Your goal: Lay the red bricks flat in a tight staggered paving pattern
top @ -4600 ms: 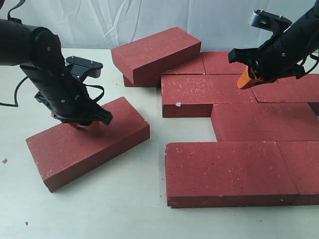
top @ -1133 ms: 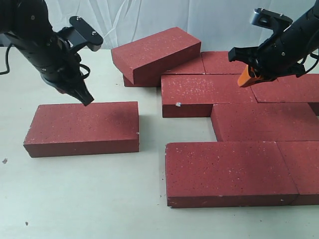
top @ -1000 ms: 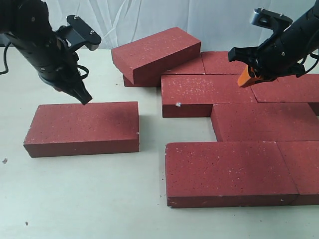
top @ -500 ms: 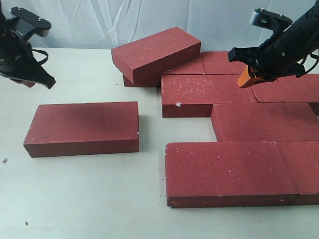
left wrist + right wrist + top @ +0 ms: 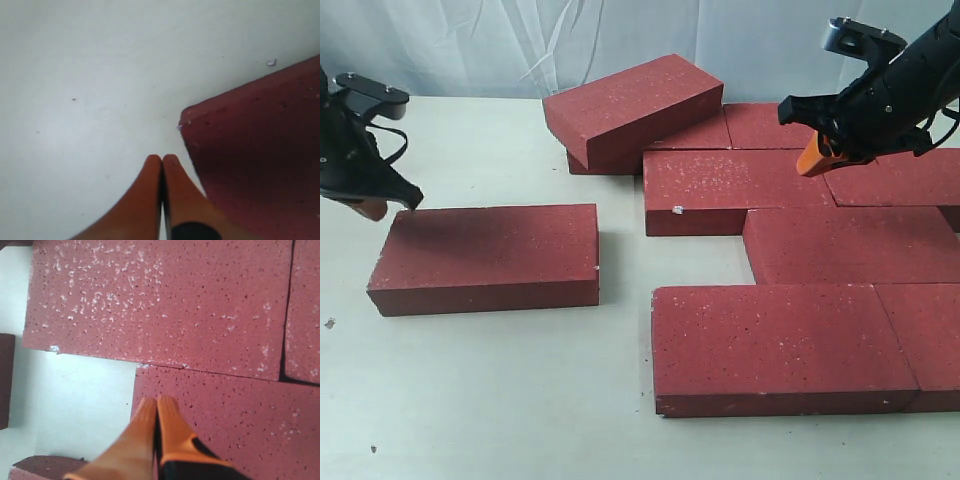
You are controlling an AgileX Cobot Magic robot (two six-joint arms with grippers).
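One brick [image 5: 485,255] lies apart from the paving [image 5: 800,245]; left gripper [image 5: 367,208], clenched empty by its corner, looks set to push; right gripper [image 5: 807,167] clenched too

On the table [image 5: 490,400], a lone brick [image 5: 485,255] lies flat at 9 o'clock, well apart from the rest. At 12 o'clock a tilted brick [image 5: 632,105] rests on a flat brick [image 5: 700,133]. From 1 to 5 o'clock the paved bricks [image 5: 840,240] lie flat and touching, each row offset from the next. The left gripper [image 5: 390,205] hangs at the lone brick's 10 o'clock corner. The right gripper [image 5: 817,158] hangs over the back rows at 2 o'clock.
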